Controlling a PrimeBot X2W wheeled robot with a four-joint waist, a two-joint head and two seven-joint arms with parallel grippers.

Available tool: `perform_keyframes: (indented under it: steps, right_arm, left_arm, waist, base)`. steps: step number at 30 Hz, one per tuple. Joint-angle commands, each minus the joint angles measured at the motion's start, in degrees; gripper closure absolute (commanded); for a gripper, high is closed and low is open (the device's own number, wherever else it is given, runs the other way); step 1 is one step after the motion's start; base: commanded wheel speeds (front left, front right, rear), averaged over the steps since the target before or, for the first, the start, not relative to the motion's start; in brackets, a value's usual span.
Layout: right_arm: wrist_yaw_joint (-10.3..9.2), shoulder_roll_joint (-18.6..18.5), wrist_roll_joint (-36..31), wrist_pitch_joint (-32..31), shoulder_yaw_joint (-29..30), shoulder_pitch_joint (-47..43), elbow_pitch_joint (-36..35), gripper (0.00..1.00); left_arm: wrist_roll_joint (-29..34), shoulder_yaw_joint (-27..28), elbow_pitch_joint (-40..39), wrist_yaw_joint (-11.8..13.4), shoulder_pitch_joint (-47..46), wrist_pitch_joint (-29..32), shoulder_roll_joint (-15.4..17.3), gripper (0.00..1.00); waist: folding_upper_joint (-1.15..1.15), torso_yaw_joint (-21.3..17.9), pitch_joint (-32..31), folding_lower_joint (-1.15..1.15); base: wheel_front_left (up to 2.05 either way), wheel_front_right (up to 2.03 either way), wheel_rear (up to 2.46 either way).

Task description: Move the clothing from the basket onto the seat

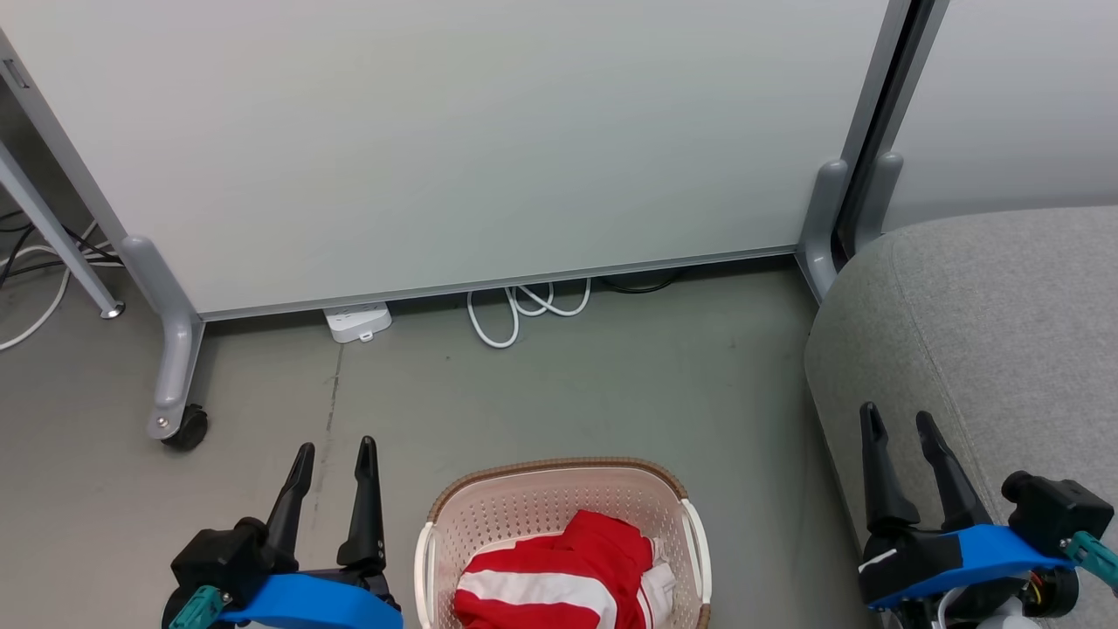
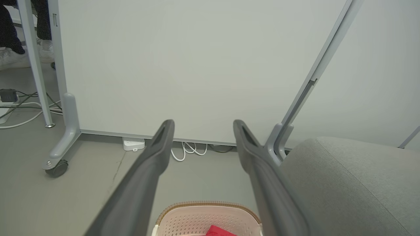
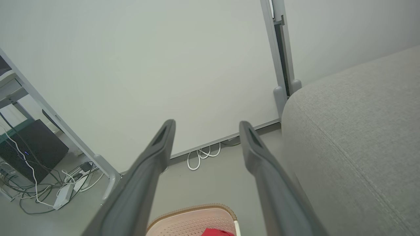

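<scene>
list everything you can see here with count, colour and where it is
oval cream plastic laundry basket: one, cream with brown rim, on the grey floor
red and white striped fabric clothing: one heap, pieces uncountable, inside the basket
grey fabric sofa: one, grey, right of the basket
white partition panels: two, white with grey frames, behind the basket
white power strip: one, white, under the panel edge
white looped cable: one, white, right of the power strip
person's white shoes: count unclear, white, beyond the panels, left wrist view
left gripper: one, black fingers open, left of the basket
right gripper: one, black fingers open, at the sofa's edge
</scene>
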State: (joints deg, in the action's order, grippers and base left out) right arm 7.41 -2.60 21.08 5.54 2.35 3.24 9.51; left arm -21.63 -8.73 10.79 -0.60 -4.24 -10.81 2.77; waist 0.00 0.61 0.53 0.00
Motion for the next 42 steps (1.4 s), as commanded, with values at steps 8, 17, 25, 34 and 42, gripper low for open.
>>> perform_keyframes:
  steps: [8,17,25,34,42]
  right_arm:
    - [0.12,-0.3,-5.0,0.9,0.0,-0.2,-0.8,0.0]
    - [0.13,-0.4,-8.8,1.6,-0.3,-0.3,-0.9,0.0]
    - [0.13,-0.4,-12.2,2.3,-0.1,-0.5,-0.9,0.0]
    - [0.13,-0.4,-15.6,3.2,-0.4,-0.6,-1.0,0.0]
    - [0.13,-0.4,-16.0,3.2,-0.6,-0.5,-0.5,0.0]
  left_arm:
    - [4.7,-0.6,-0.6,0.4,-0.9,-1.4,0.4,0.0]
    - [8.4,-0.9,-0.3,0.8,-0.5,-2.5,0.3,0.0]
    - [11.5,-1.1,-0.3,1.4,-0.2,-3.3,0.3,0.0]
    - [14.6,-1.8,0.0,1.8,-0.5,-4.2,0.3,0.0]
    - [14.9,-1.8,0.3,1.9,-0.4,-4.5,0.3,0.0]
  waist:
    - [0.0,0.1,0.1,0.0]
    - [0.0,0.2,-0.1,0.0]
    - [0.0,0.2,-0.3,0.0]
    - [0.0,0.4,-0.6,0.0]
    - [0.0,0.6,-1.2,0.0]
  base:
    - [0.0,0.0,0.0]
    - [0.0,0.0,0.0]
    - [0.0,0.0,0.0]
    - [0.0,0.0,0.0]
    - [0.0,0.0,0.0]
